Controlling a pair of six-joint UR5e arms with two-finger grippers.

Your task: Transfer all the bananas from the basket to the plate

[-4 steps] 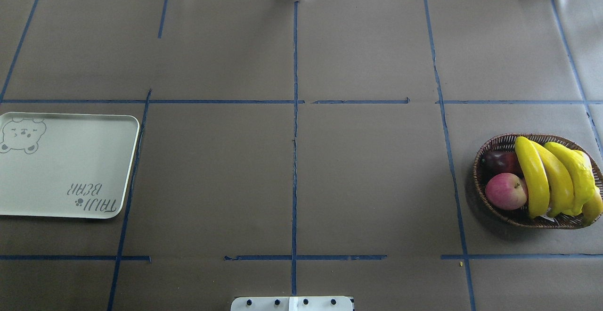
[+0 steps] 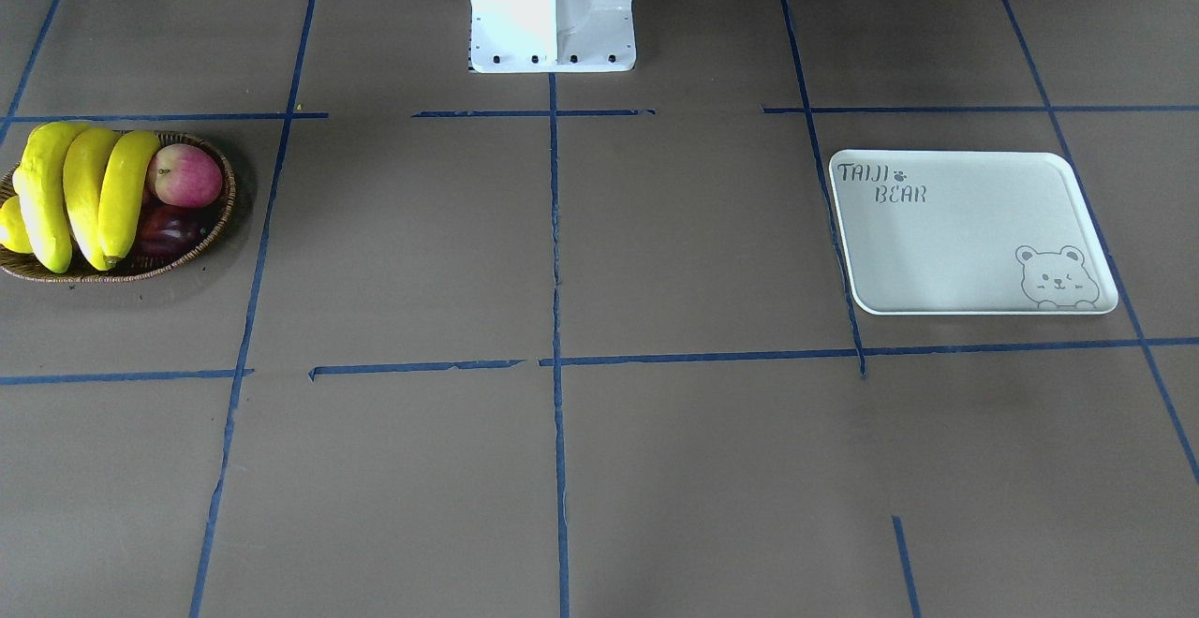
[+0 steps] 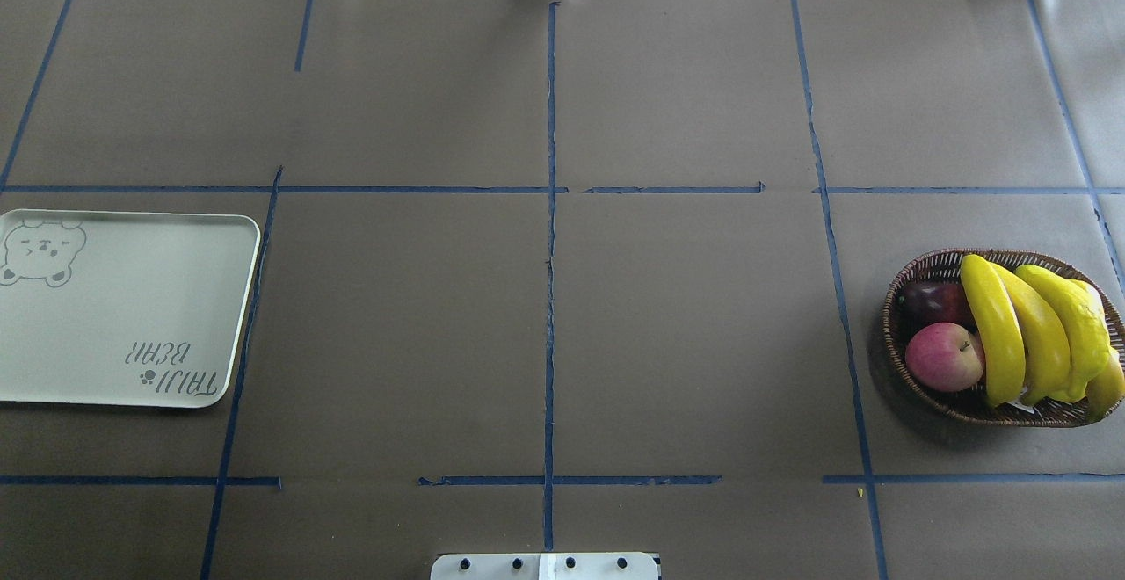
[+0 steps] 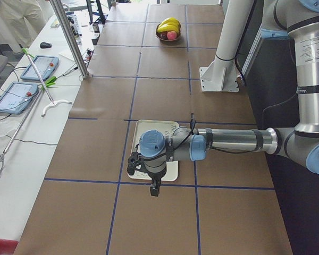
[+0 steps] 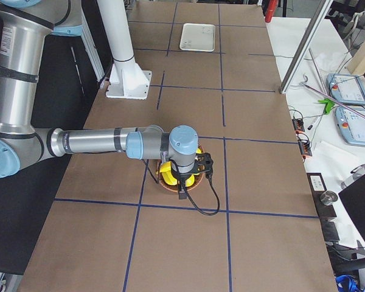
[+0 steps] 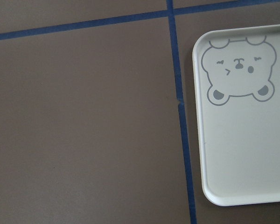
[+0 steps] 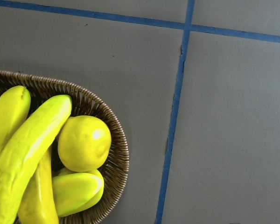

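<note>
Nothing on the table has shifted since the earlier overhead picture. The long, curved bright-yellow bananas (image 3: 1002,334) lie side by side in the shallow oval brown wicker basket (image 3: 890,334), which sits at the robot's right end of the brown paper-covered table (image 3: 395,325); at least three are plain to see. They share the basket with a pink-red apple (image 3: 943,356), a dark purple-red fruit (image 3: 932,301) and a round yellow fruit (image 7: 84,143) that touches the basket's wall. The flat white rectangular plate (image 3: 132,299), printed with grey "TAIJI BEAR" lettering and a bear drawing, lies well apart at the robot's left end, with nothing on it.

The left gripper (image 4: 156,189) hangs over the near edge of the plate, pointing down. The right gripper (image 5: 181,194) hangs above the basket, also pointing down. Both appear only in the side views, so I cannot tell whether either pincer is released or clenched. Neither is seen touching any fruit.
</note>
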